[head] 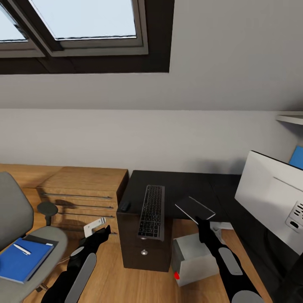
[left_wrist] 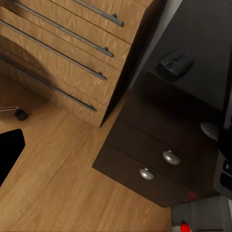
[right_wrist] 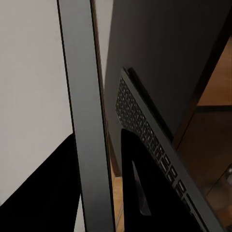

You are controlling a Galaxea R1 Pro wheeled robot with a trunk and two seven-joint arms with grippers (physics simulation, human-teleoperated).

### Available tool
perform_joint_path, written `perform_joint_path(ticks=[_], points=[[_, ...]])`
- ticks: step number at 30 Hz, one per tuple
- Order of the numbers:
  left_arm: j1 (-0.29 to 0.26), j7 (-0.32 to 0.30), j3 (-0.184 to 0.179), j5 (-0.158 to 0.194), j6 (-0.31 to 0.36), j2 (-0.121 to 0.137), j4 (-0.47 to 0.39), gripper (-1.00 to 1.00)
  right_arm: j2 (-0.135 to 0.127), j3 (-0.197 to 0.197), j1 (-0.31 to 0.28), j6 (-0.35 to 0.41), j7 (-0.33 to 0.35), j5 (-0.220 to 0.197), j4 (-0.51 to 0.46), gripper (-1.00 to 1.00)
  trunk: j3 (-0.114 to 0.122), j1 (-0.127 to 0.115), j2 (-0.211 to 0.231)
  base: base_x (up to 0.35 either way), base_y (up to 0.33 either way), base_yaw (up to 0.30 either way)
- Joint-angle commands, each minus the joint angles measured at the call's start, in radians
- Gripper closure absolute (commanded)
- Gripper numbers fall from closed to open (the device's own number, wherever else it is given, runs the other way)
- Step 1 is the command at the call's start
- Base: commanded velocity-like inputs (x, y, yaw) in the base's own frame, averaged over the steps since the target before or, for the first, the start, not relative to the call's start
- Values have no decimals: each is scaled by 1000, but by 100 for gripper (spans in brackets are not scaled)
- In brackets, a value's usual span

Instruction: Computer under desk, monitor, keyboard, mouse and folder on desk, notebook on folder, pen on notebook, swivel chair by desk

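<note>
The slim keyboard (head: 151, 210) lies on the black desk (head: 181, 183), its near end past the front edge. The small black mouse (head: 125, 205) sits left of it, on the corner above the knobbed drawers (left_wrist: 159, 145). My right gripper (head: 202, 221) is shut on the thin grey notebook (head: 195, 207), held tilted above the desk's front edge right of the keyboard; the right wrist view shows it edge-on (right_wrist: 82, 72). The monitor (head: 271, 200) stands at the right, white back toward me. The pale computer (head: 193, 256) stands under the desk. The blue folder (head: 21, 259) with the pen (head: 22, 249) rests on the swivel chair (head: 17, 219). My left gripper (head: 103, 231) hangs open over the floor.
A light wooden dresser (head: 84, 189) with bar handles stands left of the desk against the wall. The pale piece just beyond my left gripper is part of that gripper. A shelf (head: 290, 119) juts out above the monitor. Wooden floor lies between the chair and the drawer unit.
</note>
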Motion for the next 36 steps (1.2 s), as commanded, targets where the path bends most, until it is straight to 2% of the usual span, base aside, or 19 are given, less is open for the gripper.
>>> perform_joint_path(ticks=[1, 33, 36], points=[[-1, 9, -3, 8, 2, 1, -2, -100, 1, -6, -1, 10, 2, -7, -1, 100, -5, 4, -8, 0, 0, 0], [-1, 9, -4, 8, 2, 1, -1, -100, 1, -6, -1, 10, 2, -6, -1, 100, -105, 127, -232, 0, 0, 0], [-1, 9, -4, 8, 2, 1, -1, -100, 0, -6, -1, 10, 2, -6, -1, 100, -105, 127, -232, 0, 0, 0]])
